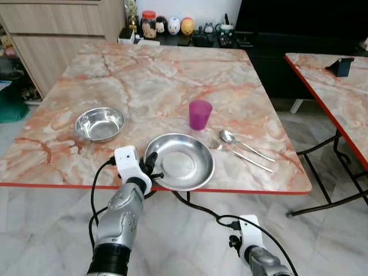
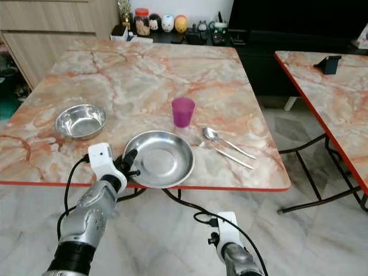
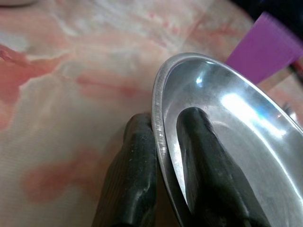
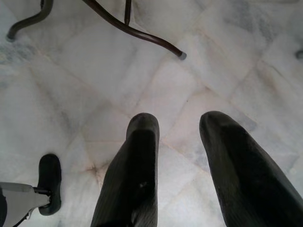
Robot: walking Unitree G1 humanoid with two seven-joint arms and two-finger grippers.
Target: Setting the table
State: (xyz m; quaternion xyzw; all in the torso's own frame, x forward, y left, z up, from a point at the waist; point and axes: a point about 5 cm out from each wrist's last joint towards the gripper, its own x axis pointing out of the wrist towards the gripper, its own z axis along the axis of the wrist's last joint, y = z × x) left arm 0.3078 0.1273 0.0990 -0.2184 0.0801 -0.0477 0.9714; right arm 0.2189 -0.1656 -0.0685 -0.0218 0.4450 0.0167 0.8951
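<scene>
A steel plate (image 1: 183, 163) lies at the near edge of the marble table (image 1: 155, 80), overhanging it slightly. My left gripper (image 1: 151, 162) is shut on the plate's left rim (image 3: 160, 132), one finger (image 3: 201, 142) inside and the other outside. A purple cup (image 1: 200, 114) stands just behind the plate. To the plate's right lie a spoon (image 1: 244, 143) and a fork (image 1: 240, 154). A steel bowl (image 1: 99, 123) sits to the left. My right gripper (image 4: 179, 130) hangs open over the floor, below the table.
Jars and figurines (image 1: 167, 26) line the far side beyond the table. A second marble table (image 1: 339, 98) with a dark object (image 1: 343, 66) stands to the right. Metal table legs (image 4: 132, 28) cross the tiled floor.
</scene>
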